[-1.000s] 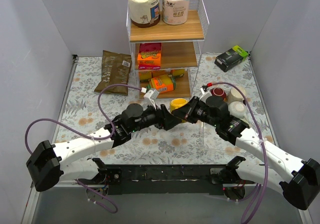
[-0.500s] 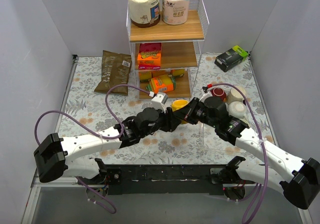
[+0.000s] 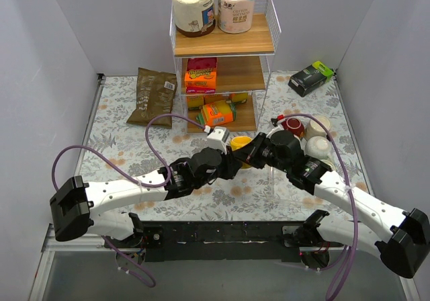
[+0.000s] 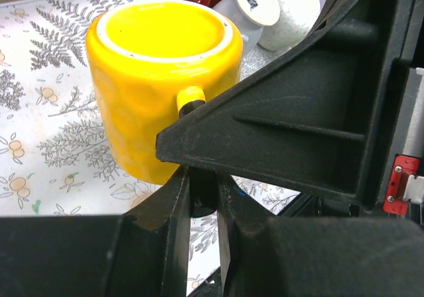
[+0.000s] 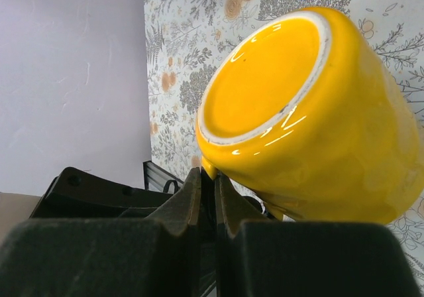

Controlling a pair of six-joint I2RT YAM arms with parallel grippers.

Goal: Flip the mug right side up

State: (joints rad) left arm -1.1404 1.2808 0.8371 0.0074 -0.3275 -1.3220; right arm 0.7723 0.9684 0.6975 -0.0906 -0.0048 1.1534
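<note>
Right wrist view shows my right gripper [image 5: 207,178] pinched shut on the handle of the yellow mug [image 5: 298,111], with a sliver of yellow caught between the two fingers. The mug sits just above and to the right of those fingertips. Its glazed base, with a pale bare ring, is turned toward me, so it is upside down. Past it lies the floral cloth [image 5: 199,45], and left of my fingers the grey wall [image 5: 66,78] closes that side.

From the left wrist, my left gripper [image 4: 203,187] points at the same mug from beneath its handle. The fingers are drawn nearly together around something dark in the slot, and I cannot tell what it is or whether they clamp it. The mug stands base up just ahead and to the left of these fingertips, rim down at the cloth. My right gripper's black body crosses close in front and fills everything to the right of my left fingers, so room there is tight. Left of the mug the cloth lies bare. Two pale mugs [image 4: 291,8] sit beyond it, ahead and to the right.

From above, both sets of fingers meet almost tip to tip at the mug's near side. The shelf rack [image 3: 225,44] stands just beyond them, its bottom edge near the mug. A red mug [image 3: 293,123] crowds the right, and a brown bag [image 3: 153,96] lies well apart to the left
</note>
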